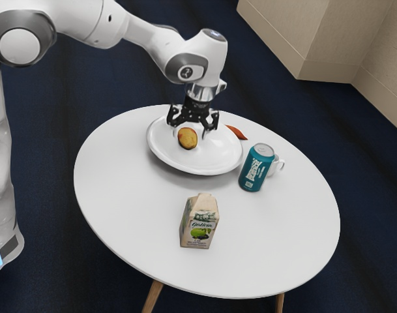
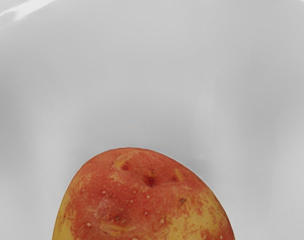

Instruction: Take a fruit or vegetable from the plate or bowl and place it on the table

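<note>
A red-and-yellow fruit sits on a white plate beneath the tool, roughly between its 2 wide-parted fingers; a short drop before gripping seems likely.

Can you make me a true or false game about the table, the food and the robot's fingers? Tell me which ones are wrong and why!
1. The red and yellow fruit is on the white plate. True.
2. The fingers are squeezed shut on the fruit. False: they are spread open.
3. The carton stands upright on the table. True.
4. The can is lying on its side. False: it stands upright on the table.
5. The can is blue-green. True.
6. The carton is on the plate. False: it is on the table, away from the plate.
</note>
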You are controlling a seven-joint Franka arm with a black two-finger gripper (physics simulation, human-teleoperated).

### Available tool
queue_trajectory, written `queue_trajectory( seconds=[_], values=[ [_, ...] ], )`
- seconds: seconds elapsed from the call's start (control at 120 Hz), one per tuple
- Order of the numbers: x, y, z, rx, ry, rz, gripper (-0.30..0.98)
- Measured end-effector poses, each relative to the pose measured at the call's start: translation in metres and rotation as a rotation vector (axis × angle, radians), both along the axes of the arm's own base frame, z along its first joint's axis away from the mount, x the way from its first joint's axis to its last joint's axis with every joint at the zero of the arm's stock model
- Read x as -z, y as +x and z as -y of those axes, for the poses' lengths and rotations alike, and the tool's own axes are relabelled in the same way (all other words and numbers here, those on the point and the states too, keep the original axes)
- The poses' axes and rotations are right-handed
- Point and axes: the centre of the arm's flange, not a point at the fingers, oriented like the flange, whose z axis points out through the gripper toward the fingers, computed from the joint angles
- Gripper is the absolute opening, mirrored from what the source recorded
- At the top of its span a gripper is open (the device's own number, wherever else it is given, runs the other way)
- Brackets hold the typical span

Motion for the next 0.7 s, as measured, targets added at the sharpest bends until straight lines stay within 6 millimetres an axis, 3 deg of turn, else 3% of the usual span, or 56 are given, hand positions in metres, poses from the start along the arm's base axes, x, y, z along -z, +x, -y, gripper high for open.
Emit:
queue_trajectory(
  seconds=[0.317, 0.45, 0.583, 0.7],
  values=[
    [0.017, 0.004, -0.003, -0.003, 0.000, -0.007, 0.64],
    [0.017, 0.005, -0.004, -0.002, 0.001, 0.000, 0.54],
    [0.013, 0.005, -0.007, 0.002, 0.002, 0.006, 0.33],
    [0.008, 0.002, -0.008, 0.007, 0.000, 0.003, 0.33]
  ],
)
